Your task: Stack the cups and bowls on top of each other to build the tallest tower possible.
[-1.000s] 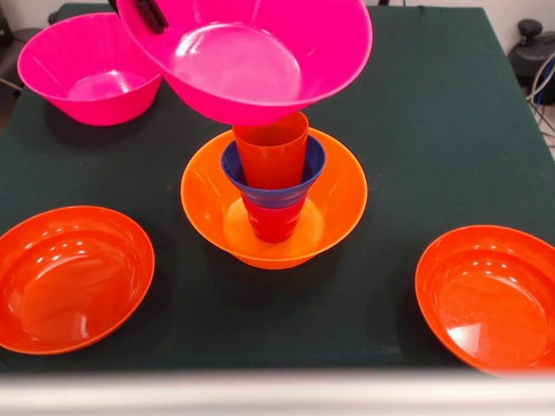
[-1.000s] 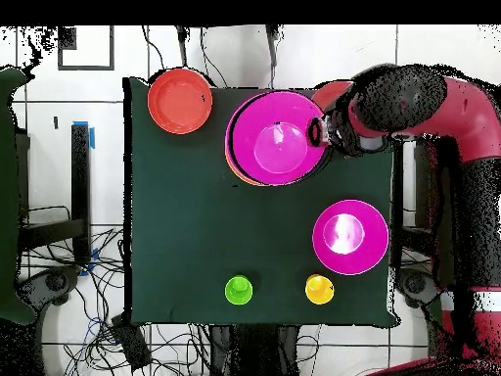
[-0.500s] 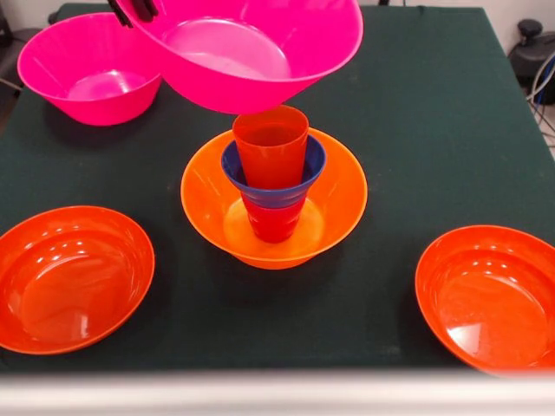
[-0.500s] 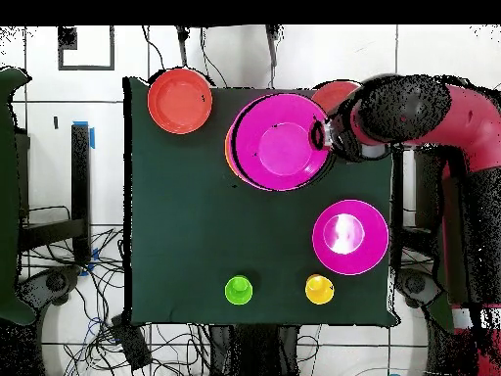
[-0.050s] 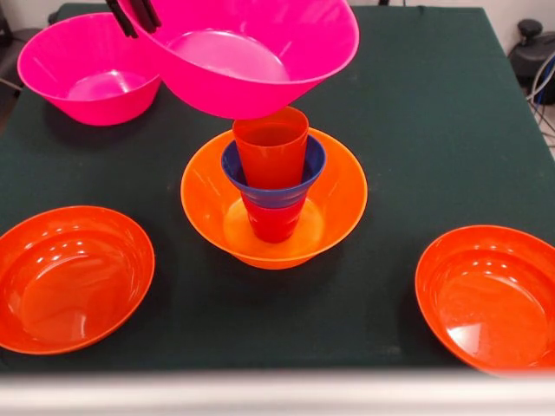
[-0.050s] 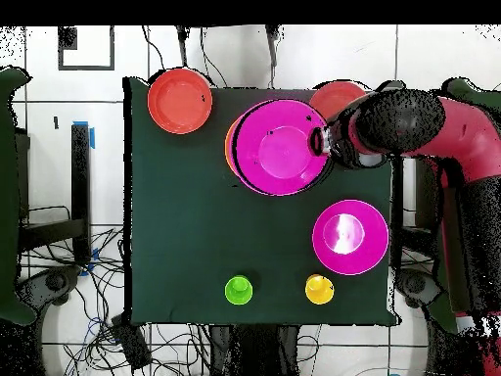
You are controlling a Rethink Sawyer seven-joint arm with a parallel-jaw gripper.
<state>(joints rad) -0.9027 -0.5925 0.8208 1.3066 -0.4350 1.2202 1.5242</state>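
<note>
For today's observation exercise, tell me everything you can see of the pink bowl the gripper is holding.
The held pink bowl is large, deep, glossy plastic, with a round flat bottom and flared wall. The gripper is shut on its rim at one side and holds it in the air, tilted so its inside faces the front camera. It hangs over the tower, its underside just above the orange cup; whether they touch is unclear. It is empty.
</note>
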